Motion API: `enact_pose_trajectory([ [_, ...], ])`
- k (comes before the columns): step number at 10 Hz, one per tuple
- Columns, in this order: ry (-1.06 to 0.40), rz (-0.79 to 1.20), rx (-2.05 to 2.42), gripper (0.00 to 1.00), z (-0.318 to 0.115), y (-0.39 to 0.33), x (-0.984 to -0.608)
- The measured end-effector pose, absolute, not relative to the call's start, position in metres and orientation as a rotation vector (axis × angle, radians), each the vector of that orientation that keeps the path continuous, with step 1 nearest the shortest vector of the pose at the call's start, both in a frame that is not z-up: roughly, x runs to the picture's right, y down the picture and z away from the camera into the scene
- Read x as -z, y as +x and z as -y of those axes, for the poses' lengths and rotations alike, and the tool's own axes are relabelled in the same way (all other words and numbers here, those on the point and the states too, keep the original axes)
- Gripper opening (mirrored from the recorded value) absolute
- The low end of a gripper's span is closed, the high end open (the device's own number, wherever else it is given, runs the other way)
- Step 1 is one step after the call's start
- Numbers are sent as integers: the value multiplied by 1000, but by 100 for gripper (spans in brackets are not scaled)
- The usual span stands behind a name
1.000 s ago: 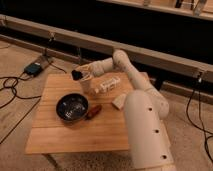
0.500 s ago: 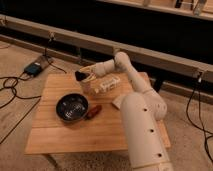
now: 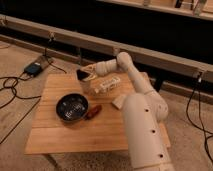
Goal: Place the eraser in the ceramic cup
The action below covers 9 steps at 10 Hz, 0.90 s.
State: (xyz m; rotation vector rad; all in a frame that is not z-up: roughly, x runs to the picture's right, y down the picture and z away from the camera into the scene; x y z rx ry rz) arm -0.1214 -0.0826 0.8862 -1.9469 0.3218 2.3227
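Note:
My gripper (image 3: 84, 75) reaches in from the right over the far middle of the wooden table (image 3: 60, 135). It is opening to let go of the eraser (image 3: 80, 75), a small black block at its fingertips, above the tabletop. The ceramic cup (image 3: 90, 86), small and whitish, stands just below and slightly right of the gripper, partly hidden by it. The eraser is above and left of the cup's rim, outside the cup.
A dark round bowl (image 3: 72, 107) sits left of centre, with a reddish-brown object (image 3: 93, 111) beside it. A small white bottle (image 3: 108, 86) lies right of the cup. A cream block (image 3: 119, 101) lies near my arm's base. Cables and a power box (image 3: 34, 68) are on the floor at left.
The gripper with the eraser has edged slightly right and down toward the cup and opened. Nothing else has moved.

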Motion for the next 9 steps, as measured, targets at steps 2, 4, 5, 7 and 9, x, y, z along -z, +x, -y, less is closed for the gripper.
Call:
enact_pose_trajectory([
  [2, -1970, -313, -2311, 76, 82, -123, -884],
  [4, -1988, -313, -2299, 76, 80, -123, -882],
  [5, -1993, -311, -2295, 76, 80, -123, -881],
  [7, -1997, -308, -2291, 76, 79, -122, -881],
  [9, -1997, -307, -2292, 76, 79, -122, -881],
])
